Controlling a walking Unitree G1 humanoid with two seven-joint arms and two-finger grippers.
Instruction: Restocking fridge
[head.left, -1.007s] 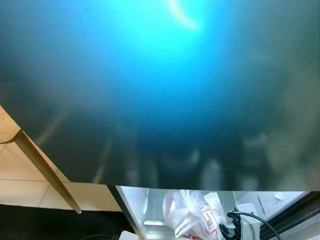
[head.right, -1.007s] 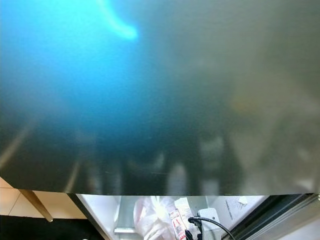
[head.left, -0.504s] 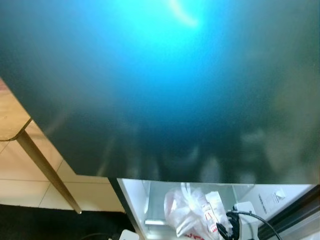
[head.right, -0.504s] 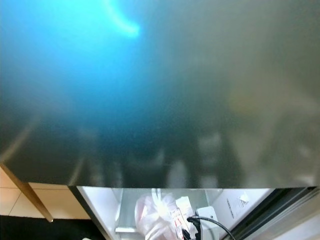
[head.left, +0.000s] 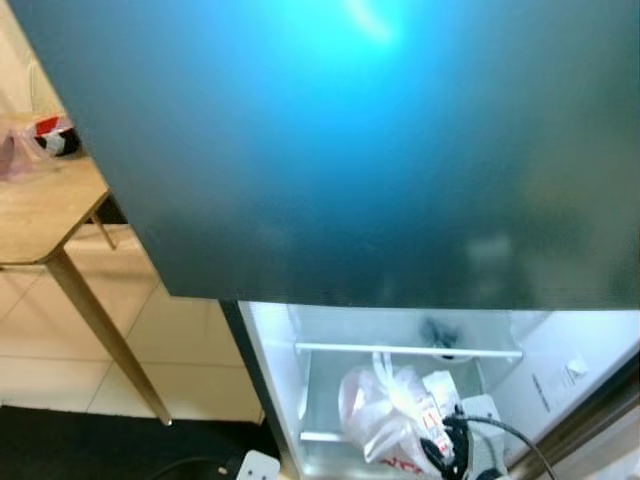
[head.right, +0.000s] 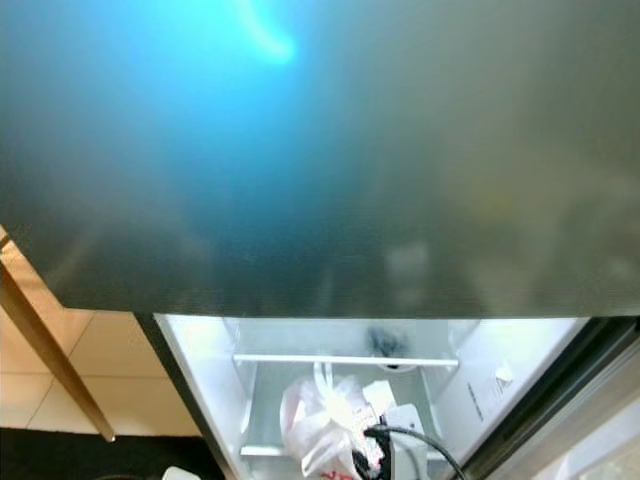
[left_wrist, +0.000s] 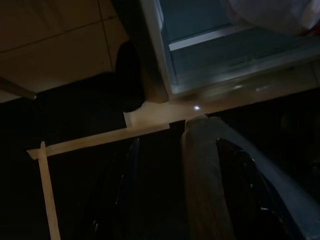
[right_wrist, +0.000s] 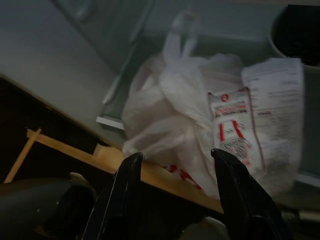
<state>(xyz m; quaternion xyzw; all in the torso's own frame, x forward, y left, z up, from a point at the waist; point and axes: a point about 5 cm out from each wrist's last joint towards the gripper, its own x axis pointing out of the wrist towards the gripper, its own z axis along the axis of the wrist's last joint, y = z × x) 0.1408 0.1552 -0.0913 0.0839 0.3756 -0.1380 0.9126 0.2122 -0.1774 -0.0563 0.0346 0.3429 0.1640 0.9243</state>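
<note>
I'm looking at a big dark fridge door across the upper head view, glossy, with a blue glare on it. Below its lower edge the lit fridge compartment stands open, white walls and 2 white shelf rails crossing it. To my left is a wooden table on a tiled floor.

Inside the compartment, under the upper rail, a white plastic bag with a receipt stuck on it rests on the lower shelf.

My right gripper is just before the bag, its 2 black fingers spread apart and pinching nothing. The left gripper hangs low in shadow near the fridge's bottom edge, fingers spread too.
</note>
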